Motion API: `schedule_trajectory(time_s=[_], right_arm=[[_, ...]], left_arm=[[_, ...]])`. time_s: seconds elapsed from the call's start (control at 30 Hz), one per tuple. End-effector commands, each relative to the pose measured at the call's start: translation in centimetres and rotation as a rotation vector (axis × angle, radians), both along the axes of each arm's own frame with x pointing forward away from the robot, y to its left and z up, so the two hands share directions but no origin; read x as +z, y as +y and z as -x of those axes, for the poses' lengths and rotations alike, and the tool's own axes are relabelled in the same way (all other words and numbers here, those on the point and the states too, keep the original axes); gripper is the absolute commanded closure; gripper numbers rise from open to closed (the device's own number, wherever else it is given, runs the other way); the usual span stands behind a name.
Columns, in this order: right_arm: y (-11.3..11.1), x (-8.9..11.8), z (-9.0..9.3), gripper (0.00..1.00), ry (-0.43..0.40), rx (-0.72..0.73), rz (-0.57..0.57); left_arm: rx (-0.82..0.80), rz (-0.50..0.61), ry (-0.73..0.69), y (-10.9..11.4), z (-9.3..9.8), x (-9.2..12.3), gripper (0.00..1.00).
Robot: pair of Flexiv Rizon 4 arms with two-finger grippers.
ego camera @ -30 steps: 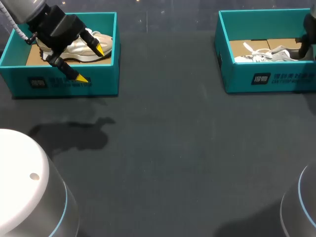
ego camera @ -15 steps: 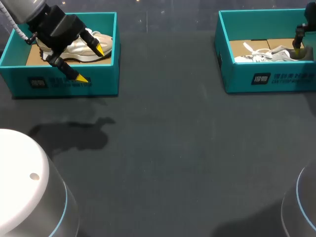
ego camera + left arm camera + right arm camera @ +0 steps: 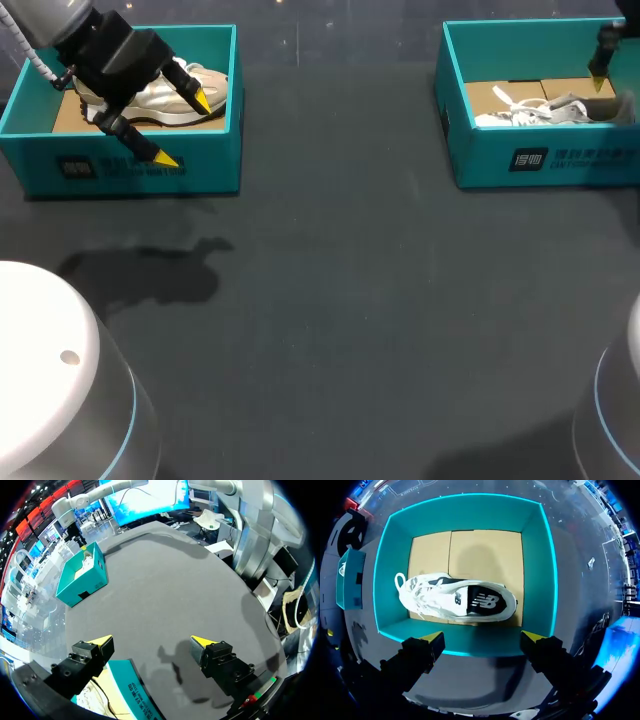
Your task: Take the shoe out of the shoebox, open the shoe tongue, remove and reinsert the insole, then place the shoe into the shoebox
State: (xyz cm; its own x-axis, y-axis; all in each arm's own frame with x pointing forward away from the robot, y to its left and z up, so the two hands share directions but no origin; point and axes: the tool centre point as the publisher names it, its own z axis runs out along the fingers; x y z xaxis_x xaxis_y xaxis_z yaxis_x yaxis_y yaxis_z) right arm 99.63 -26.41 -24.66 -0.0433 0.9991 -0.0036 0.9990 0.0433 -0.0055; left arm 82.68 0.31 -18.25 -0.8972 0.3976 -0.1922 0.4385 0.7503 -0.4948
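A white shoe [image 3: 457, 601] with a dark insole sits upright in the right teal shoebox [image 3: 540, 570], at the table's far right [image 3: 540, 160]. My right gripper [image 3: 482, 637] hangs open above that box's near wall, clear of the shoe. One of its yellow fingertips [image 3: 598, 84] shows over the box. A beige shoe [image 3: 165, 95] lies in the left teal shoebox [image 3: 130, 165]. My left gripper [image 3: 183, 129] is open above that box's front wall with nothing between its fingers [image 3: 102, 641].
Dark grey table top [image 3: 330, 300] stretches between the two boxes. The white links of my arms show over the front left [image 3: 60, 390] and front right [image 3: 615, 420] corners.
My right gripper has opened and risen off the white shoe, which stays in the right box. The left arm has not moved.
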Motion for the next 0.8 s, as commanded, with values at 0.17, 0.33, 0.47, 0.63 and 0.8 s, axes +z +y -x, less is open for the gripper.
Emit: schedule_trajectory(time_s=[0.17, 0.33, 0.47, 0.63, 0.8], right_arm=[[2.1, 2.3, 3.0, 0.0, 0.018, 0.024, 0.006], [2.9, 3.4, 4.4, 0.0, 0.013, 0.022, 0.006], [3.5, 4.0, 4.8, 0.0, 0.002, 0.032, 0.012], [3.5, 4.0, 4.8, 0.0, 0.002, 0.032, 0.012], [3.5, 4.0, 4.8, 0.0, 0.002, 0.032, 0.012]], left_arm=[[-0.001, -0.003, 0.0, 0.0, -0.1, 0.0, 0.0], [-0.001, -0.003, 0.0, 0.0, -0.1, 0.0, 0.0], [-0.001, -0.003, 0.0, 0.0, -0.1, 0.0, 0.0], [-0.099, 0.027, -0.013, 1.7, -2.2, 1.1, 0.0], [-0.262, 0.025, -0.076, 4.9, -6.0, 3.6, 0.0]])
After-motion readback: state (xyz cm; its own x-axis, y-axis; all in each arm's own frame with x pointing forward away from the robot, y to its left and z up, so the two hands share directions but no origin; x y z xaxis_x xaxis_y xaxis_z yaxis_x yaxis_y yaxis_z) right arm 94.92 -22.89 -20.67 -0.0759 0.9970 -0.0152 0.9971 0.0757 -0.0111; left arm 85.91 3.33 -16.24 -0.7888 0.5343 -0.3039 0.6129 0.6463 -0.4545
